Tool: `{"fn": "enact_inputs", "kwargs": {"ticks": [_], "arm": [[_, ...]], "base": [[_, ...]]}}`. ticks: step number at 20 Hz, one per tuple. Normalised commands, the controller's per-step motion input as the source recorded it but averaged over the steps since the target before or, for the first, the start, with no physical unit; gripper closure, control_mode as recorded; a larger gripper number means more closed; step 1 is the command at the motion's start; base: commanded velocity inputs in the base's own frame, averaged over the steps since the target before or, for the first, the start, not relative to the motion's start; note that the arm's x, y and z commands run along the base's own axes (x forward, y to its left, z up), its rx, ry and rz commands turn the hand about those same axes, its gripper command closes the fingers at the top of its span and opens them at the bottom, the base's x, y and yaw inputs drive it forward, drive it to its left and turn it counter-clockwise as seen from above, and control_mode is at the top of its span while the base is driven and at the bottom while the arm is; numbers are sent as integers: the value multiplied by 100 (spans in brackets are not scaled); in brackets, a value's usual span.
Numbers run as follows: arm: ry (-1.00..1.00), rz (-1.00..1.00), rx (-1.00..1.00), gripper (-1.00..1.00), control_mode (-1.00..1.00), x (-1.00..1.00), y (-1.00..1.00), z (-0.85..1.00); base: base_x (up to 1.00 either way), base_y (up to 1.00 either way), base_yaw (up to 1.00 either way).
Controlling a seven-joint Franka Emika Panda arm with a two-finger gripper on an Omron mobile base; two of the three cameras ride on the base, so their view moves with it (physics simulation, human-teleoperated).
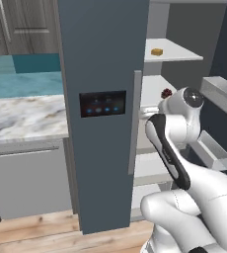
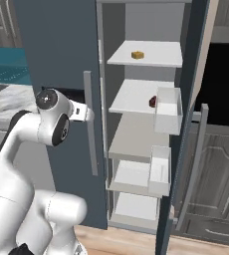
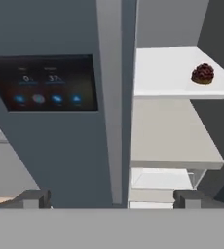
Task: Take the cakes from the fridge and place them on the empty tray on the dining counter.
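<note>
**Two cakes on the open fridge's shelves, pincer apart and empty**

We see the yellow-orange cake (image 2: 137,55) on the top shelf (image 2: 161,59) of the fridge (image 1: 100,54), roughly midway along that shelf and set back from its front edge. It is squarish, with no clear long axis. The dark red-brown cake (image 3: 202,73) sits on the shelf below (image 3: 167,78), toward its right edge, next to the door side; it is round and domed, so it points no particular way.

We can read no brand or label on either cake. The black control panel (image 3: 43,82) on the closed fridge door carries blue lights and small pale figures, their tiny labels too blurred for us to read.

The fridge's right door (image 2: 186,129) stands open, with clear bins (image 2: 167,110) on its inner face. A long grey vertical handle (image 1: 135,121) runs down the closed door's edge. Lower shelves are pale grey.

Our gripper (image 3: 111,198) faces the seam between the closed door and the open compartment; its two dark fingertips (image 3: 33,198) stand wide apart with nothing between them, well apart from both cakes.

To the left lies a marbled counter (image 1: 21,116) with a teal backsplash (image 1: 24,76); grey wood-grain cabinets (image 1: 17,24) hang above, and the floor (image 1: 31,230) is light wood.
</note>
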Motion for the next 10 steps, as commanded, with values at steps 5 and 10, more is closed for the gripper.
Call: {"fn": "enact_inputs", "kwargs": {"ticks": [5, 10], "arm": [[-6, 0, 0, -100, -100, 67, 22, -27], [-6, 0, 0, -100, -100, 65, 3, -22]], "base": [[0, 0, 0], [0, 0, 0]]}}
